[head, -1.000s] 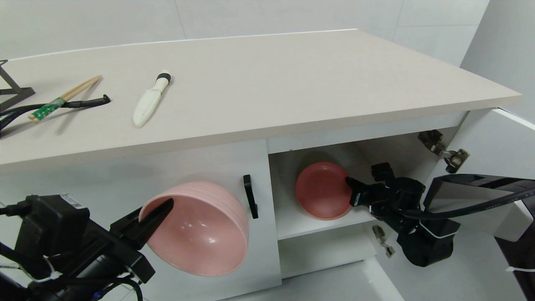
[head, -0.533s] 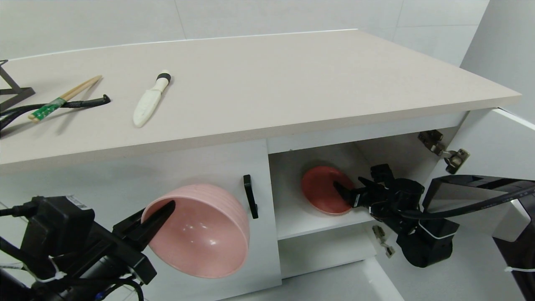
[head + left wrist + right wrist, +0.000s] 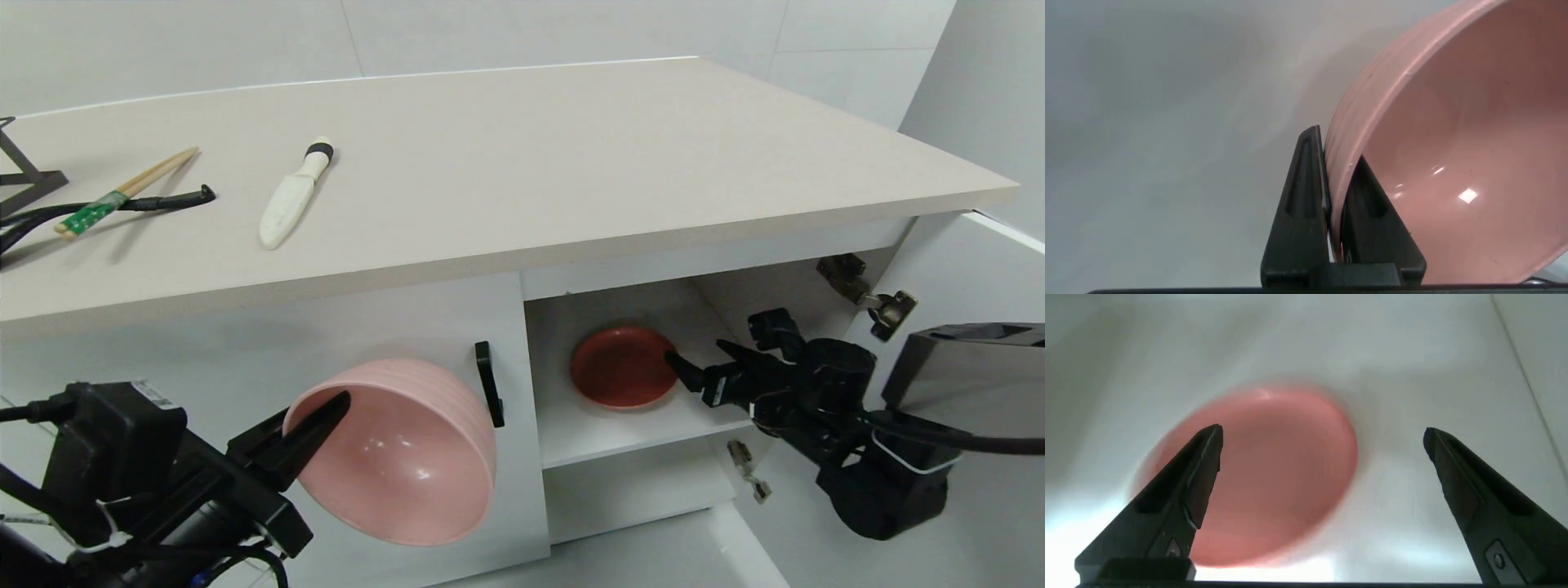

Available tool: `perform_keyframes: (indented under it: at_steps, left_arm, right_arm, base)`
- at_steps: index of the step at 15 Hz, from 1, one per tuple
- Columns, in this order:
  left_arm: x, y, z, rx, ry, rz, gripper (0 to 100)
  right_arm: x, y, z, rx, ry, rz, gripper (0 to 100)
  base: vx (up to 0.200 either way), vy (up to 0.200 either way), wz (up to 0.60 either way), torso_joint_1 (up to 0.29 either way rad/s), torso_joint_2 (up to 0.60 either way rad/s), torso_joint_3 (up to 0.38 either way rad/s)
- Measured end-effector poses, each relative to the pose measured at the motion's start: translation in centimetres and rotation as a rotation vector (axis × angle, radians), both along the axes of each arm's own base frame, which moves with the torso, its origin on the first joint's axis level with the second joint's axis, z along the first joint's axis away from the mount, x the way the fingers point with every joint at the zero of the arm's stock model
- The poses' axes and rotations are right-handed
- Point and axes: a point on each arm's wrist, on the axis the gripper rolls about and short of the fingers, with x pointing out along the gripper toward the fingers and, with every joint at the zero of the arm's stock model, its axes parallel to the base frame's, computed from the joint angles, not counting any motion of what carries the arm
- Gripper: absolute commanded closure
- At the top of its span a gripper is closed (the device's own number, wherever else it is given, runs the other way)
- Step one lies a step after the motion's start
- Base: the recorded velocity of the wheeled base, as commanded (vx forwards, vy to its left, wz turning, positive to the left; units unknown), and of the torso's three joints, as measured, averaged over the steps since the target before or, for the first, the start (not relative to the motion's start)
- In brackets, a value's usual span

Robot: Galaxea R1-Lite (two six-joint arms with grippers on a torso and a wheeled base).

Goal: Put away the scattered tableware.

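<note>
Left gripper (image 3: 1333, 163) clamps pink bowl (image 3: 408, 457) rim. Right gripper (image 3: 1321, 434) wide, at 3 o'clock of red plate (image 3: 620, 367) on shelf (image 3: 620, 429).

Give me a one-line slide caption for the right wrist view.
Open right gripper facing a red plate that lies flat on the white cabinet shelf.

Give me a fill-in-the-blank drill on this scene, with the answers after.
The left hand grips the rim of the pink ____. The red plate lies flat on a ____ inside the cabinet. The right hand, near the plate, is ____. The white knife lies on the counter beside the ____.
Missing: bowl; shelf; open; chopsticks.
</note>
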Motion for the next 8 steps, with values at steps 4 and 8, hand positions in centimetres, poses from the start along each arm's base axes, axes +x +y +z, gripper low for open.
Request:
perform_keyframes:
  at_steps: [4,8]
  left_arm:
    - [-1.0,-2.8,0.5,-0.023,-0.011,-0.047,100]
    - [-0.6,-6.5,1.5,-0.049,-0.029,-0.089,100]
  right_arm:
    - [-8.5,-1.7,4.0,-0.028,0.03,0.029,0]
    - [-16.1,-3.7,5.6,-0.042,0.05,0.06,0]
  base:
    - [0.0,0.0,0.0,0.0,0.0,0.0]
    - [0.0,0.0,0.0,0.0,0.0,0.0]
